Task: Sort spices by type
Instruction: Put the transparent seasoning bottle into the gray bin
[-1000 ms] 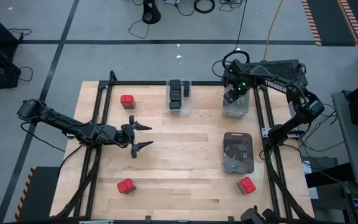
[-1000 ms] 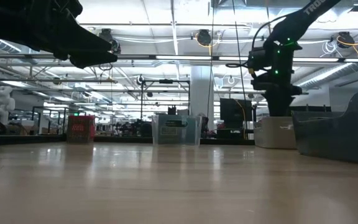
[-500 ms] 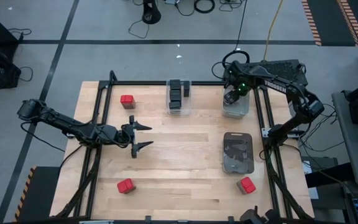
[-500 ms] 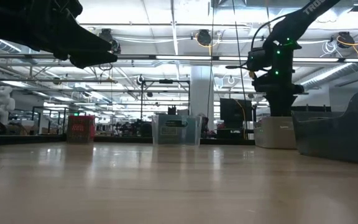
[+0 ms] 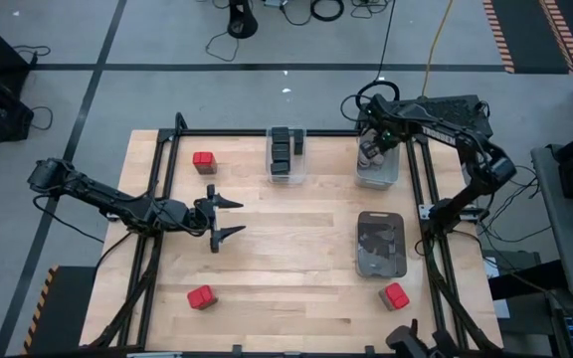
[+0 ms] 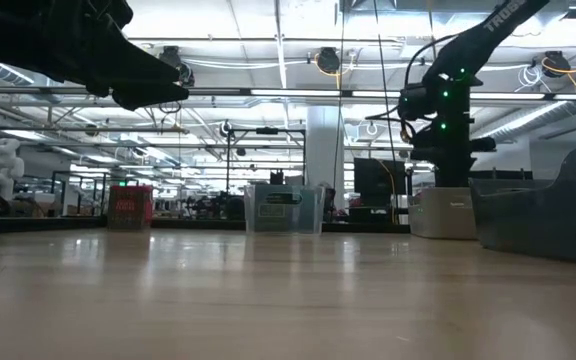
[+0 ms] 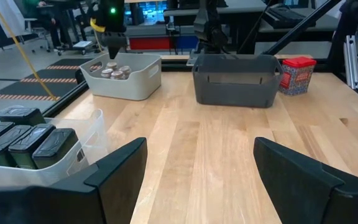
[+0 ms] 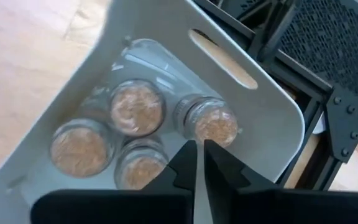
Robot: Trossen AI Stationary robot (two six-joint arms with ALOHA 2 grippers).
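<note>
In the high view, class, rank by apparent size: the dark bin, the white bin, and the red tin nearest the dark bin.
1. dark bin, largest
2. white bin, partly hidden by the right arm
3. red tin, clearly smallest

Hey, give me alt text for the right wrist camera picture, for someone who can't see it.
The right gripper, fingers shut and empty, hangs over a white bin holding four round tan-topped spice jars standing upright close together. Pale wooden table shows beside the bin, black metal frame beyond it.
</note>
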